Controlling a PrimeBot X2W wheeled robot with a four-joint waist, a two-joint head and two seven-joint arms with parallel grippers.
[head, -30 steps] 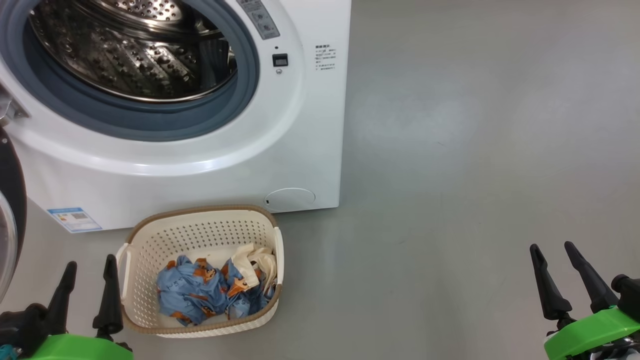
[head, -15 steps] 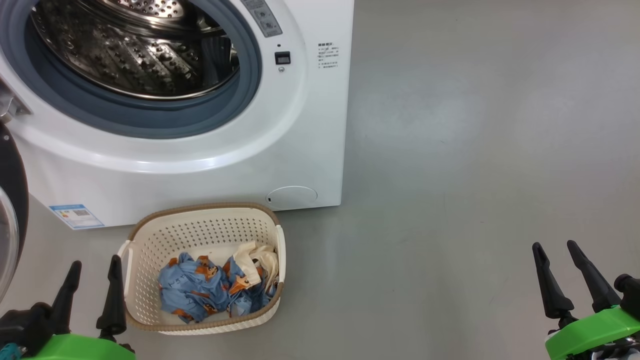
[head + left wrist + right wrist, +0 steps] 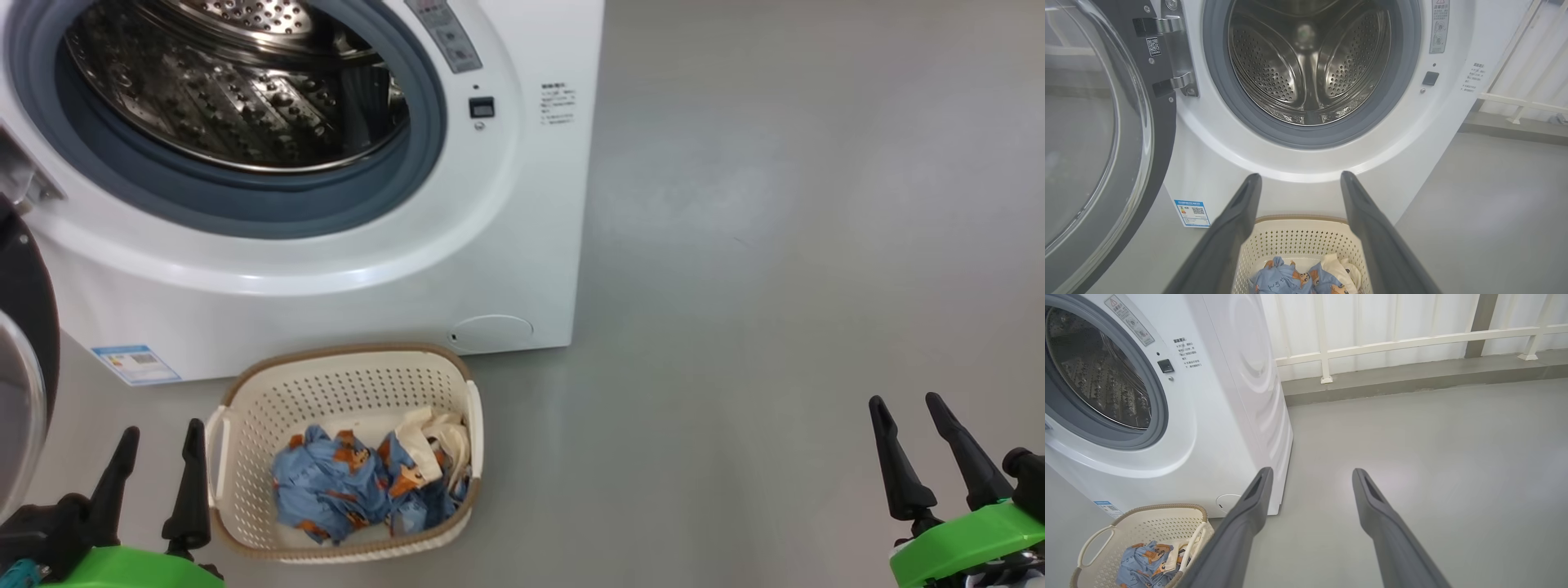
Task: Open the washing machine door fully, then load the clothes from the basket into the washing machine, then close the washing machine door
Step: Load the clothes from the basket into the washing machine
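Door (image 3: 1098,134) open, loading awaited
Basket (image 3: 343,384) is set below the drum (image 3: 237,98) (short lift); left gripper (image 3: 162,429) and right gripper (image 3: 904,400) fingers are held spread.

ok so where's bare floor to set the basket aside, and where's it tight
The widest bare floor lies right of the washing machine and basket, up to the right claw. It is crowded on the left: the basket sits close before the machine, with the open door and left claw beside it.

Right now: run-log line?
door open | drum empty | clothes in basket | left gripper open beside basket | right gripper open over floor
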